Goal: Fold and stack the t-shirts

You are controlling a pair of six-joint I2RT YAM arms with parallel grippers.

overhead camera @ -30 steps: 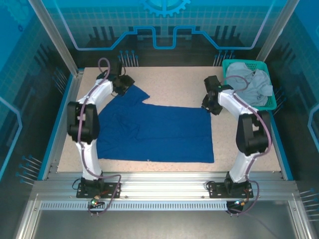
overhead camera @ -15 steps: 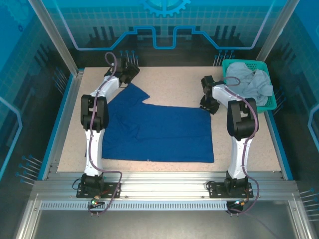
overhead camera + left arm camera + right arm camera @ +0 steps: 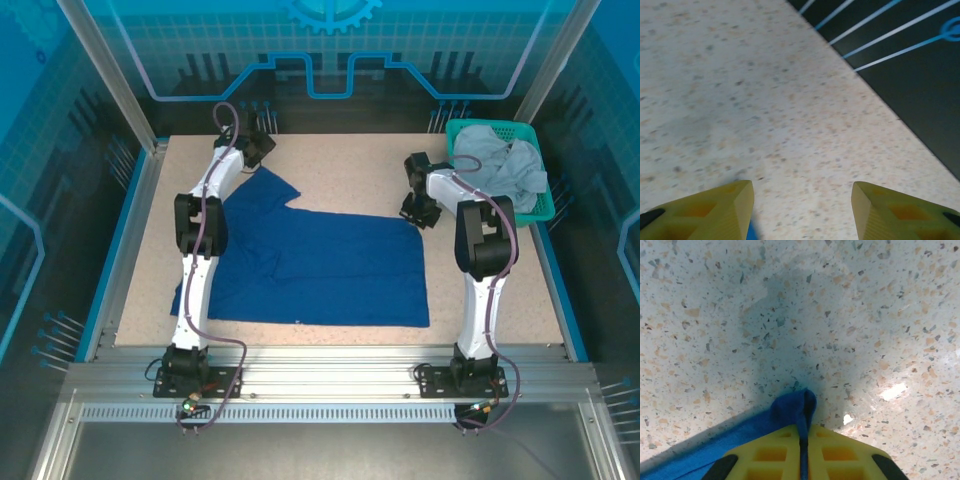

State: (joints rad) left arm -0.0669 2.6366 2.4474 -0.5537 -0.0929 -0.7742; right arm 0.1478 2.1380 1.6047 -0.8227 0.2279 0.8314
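The royal blue soft cloth t-shirt [image 3: 320, 265] lies spread flat across the table's middle, hem toward 3 o'clock, with one short sleeve jutting toward 11 o'clock. Its 2 o'clock corner is bunched and pinched in the right gripper [image 3: 804, 427]. The light grey soft cloth t-shirt [image 3: 505, 170] lies crumpled in a teal plastic mesh basket [image 3: 490, 125] at 2 o'clock.

Teal basket [image 3: 490, 124], far-R corner, speckled tbl [image 3: 350, 170]

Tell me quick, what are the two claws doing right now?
Left gripper: open, holding nothing.
Right gripper: shut on a corner of the blue t-shirt.
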